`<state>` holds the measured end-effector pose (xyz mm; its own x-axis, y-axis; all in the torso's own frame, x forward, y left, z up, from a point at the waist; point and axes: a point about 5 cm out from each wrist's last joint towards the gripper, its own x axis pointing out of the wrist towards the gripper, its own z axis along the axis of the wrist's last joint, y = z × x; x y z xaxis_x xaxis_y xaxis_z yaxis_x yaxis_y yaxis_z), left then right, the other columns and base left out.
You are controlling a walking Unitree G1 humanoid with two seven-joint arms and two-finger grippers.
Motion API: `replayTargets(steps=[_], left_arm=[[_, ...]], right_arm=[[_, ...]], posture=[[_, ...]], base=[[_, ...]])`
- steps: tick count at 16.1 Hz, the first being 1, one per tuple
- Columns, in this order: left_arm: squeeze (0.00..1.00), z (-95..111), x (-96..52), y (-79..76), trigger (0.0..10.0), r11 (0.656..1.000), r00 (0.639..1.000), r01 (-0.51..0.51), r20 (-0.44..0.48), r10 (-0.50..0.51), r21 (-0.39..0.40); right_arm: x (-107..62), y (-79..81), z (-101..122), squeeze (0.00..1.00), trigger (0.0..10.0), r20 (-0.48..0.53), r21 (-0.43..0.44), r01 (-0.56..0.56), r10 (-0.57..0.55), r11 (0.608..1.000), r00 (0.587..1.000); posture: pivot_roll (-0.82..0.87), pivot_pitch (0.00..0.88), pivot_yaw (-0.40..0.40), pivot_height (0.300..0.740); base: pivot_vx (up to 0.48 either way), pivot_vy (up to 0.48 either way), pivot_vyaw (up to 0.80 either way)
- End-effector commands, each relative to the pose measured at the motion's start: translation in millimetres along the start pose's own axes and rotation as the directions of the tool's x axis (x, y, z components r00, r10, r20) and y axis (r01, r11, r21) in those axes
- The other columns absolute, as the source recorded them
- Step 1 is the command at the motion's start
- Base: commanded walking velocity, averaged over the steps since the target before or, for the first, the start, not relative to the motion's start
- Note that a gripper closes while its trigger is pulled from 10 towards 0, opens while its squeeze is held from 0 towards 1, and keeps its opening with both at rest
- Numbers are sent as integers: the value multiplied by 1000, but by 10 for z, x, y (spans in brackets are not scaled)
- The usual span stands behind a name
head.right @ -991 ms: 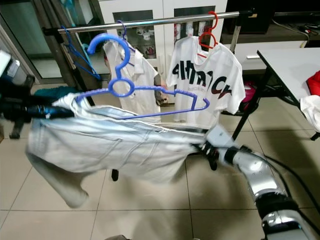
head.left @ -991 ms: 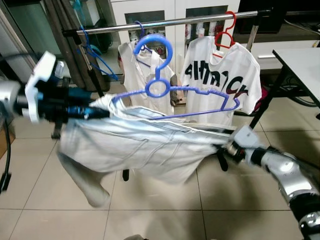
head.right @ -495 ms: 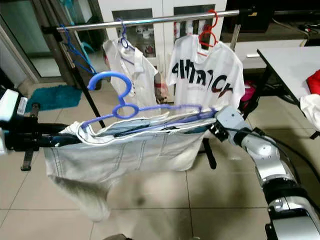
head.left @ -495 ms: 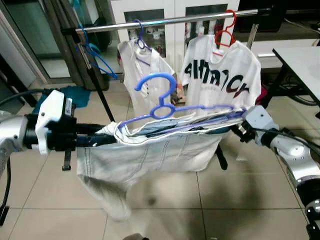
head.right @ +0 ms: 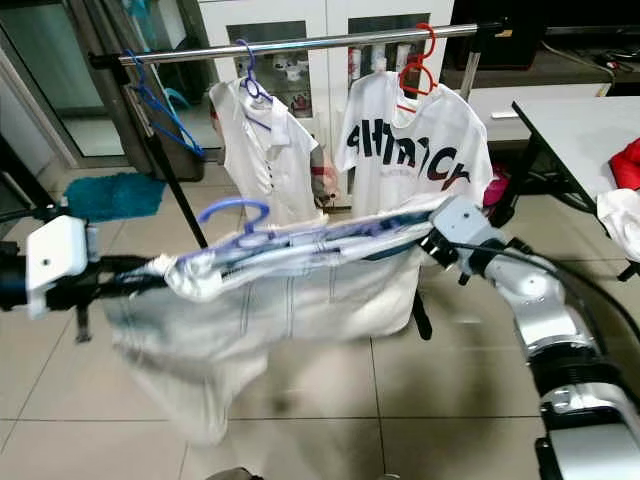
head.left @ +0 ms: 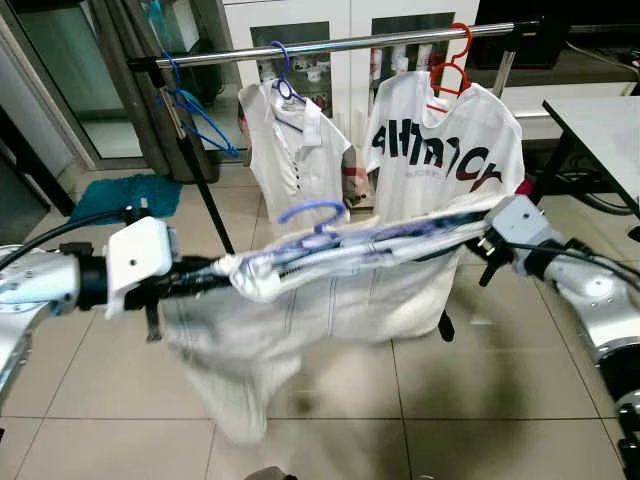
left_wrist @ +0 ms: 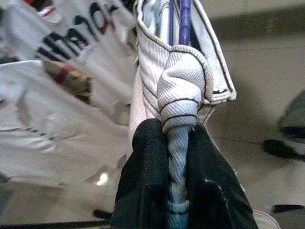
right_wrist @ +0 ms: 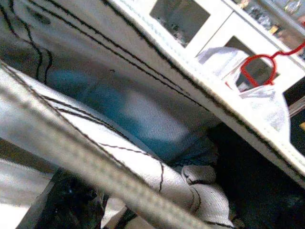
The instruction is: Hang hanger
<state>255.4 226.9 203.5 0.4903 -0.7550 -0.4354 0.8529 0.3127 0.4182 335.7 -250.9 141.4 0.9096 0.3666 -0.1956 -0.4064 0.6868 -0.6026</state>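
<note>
Near the rail, the blue hanger lies flat in a garment stretched between left gripper and right gripper, both clamped on cloth; its tipped hook may miss.

Head cams face clothes rail; wrist cams v. close to cloth.

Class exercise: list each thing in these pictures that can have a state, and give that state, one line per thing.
blue hanger: inside the garment, not yet on the rail.
white garment: stretched between both grippers.
left gripper: shut on the garment.
right gripper: gripping the garment's other end.
printed T-shirt: hanging on the rail.
</note>
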Motion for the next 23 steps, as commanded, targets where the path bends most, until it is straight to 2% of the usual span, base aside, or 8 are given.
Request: replayTargets(steps=[1,3,5,9,14,16,19,23], left_arm=[[0,-166,-133,121,0,993,986,-114,-121,113,-6],[0,-113,-95,189,0,984,983,-175,-54,173,-22],[0,-278,-17,124,0,993,979,-121,-167,118,-4],[0,-464,340,45,0,1000,969,-15,-248,9,-21],[0,-544,768,169,0,998,950,-59,-306,64,26],[0,-494,952,187,0,995,960,-96,-263,97,19],[0,-306,1228,325,0,958,976,-218,-55,211,-189],[0,-208,1278,501,0,923,954,-275,40,296,-270]], right_arm=[[-135,-317,-16,0,0,-28,5,122,-121,993,992],[-135,-314,-13,0,0,-29,-9,112,-112,994,993],[-117,-303,56,0,0,-7,-40,98,-98,994,995],[-36,-244,270,0,0,41,-89,16,-13,996,999],[-53,-192,356,0,0,36,-113,-64,68,992,997],[-47,-170,382,0,0,36,-114,-75,80,991,996],[-45,-107,471,0,0,44,-136,-114,121,984,992],[-113,-143,568,0,0,57,-168,-105,116,980,992]], posture=[[-86,0,100,740],[-97,0,104,740],[-90,0,99,740],[-107,0,110,740],[-122,0,118,740],[-125,0,118,740],[-129,0,119,740],[-139,0,128,740]], base=[[0,0,0],[0,0,0],[0,0,0],[0,0,0],[0,0,0],[0,0,0],[0,0,0],[0,0,0]])
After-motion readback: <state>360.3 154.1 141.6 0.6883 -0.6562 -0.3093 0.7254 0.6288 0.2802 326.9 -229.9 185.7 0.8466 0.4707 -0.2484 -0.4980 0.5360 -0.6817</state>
